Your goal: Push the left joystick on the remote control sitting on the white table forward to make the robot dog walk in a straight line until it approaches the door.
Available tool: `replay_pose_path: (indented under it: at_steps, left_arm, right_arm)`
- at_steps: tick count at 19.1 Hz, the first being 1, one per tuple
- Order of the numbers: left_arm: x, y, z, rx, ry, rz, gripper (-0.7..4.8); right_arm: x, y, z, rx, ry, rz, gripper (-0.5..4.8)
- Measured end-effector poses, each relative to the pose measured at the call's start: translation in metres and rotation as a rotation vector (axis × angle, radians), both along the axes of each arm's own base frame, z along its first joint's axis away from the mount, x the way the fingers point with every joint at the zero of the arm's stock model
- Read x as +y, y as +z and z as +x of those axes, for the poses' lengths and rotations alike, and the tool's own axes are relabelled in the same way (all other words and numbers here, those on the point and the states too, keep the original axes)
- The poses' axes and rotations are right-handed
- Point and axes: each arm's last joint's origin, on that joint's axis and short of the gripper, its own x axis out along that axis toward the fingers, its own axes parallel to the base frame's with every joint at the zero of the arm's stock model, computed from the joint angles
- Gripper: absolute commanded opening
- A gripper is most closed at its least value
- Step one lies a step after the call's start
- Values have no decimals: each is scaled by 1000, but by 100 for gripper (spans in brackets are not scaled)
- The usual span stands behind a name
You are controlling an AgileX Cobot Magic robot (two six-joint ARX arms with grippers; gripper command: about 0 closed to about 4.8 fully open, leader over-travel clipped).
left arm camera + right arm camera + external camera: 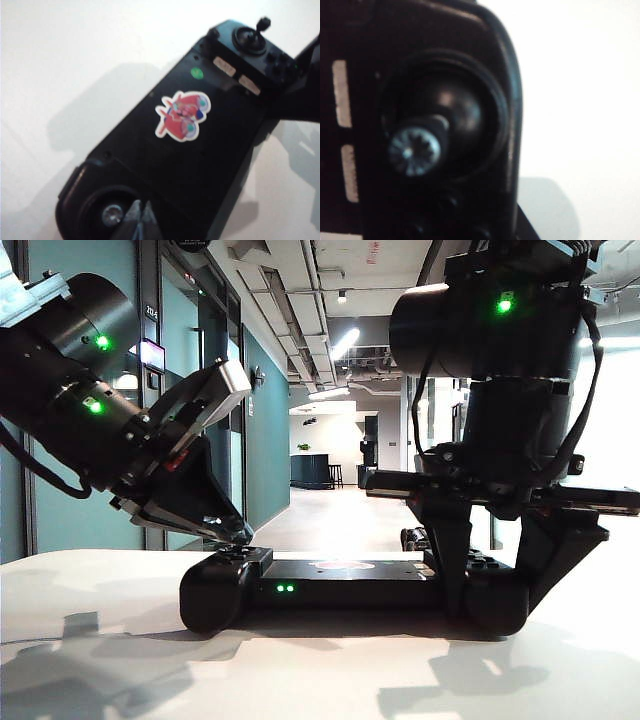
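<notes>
The black remote control (340, 585) lies on the white table (100, 640), its two green lights facing the exterior camera. My left gripper (240, 533) slants down onto its left end. In the left wrist view its shut fingertips (146, 214) rest beside the left joystick (112, 215), which has a silvery knob top; contact is unclear. My right gripper (497, 580) straddles the controller's right handle, one finger on each side, shut on it. The right joystick (415, 149) fills the right wrist view. A low dark shape (412, 537) against the corridor floor is the right joystick's knob. A glass door can be made out on the left of the corridor.
A red-white sticker (181, 115) marks the middle of the controller's flat bar. Beyond the table a long corridor (340, 510) runs away, with teal walls on the left. Bare white tabletop (75, 75) surrounds the controller.
</notes>
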Motion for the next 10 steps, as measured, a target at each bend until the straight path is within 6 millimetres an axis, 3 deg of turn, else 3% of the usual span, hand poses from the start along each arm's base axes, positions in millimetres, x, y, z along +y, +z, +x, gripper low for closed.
replay_pose_path:
  at_steps: [10]
  left_arm:
    - [-1, 2, 2, -18, 16, -10, -5]
  right_arm:
    - [0, 0, 0, 0, 0, 0, 156]
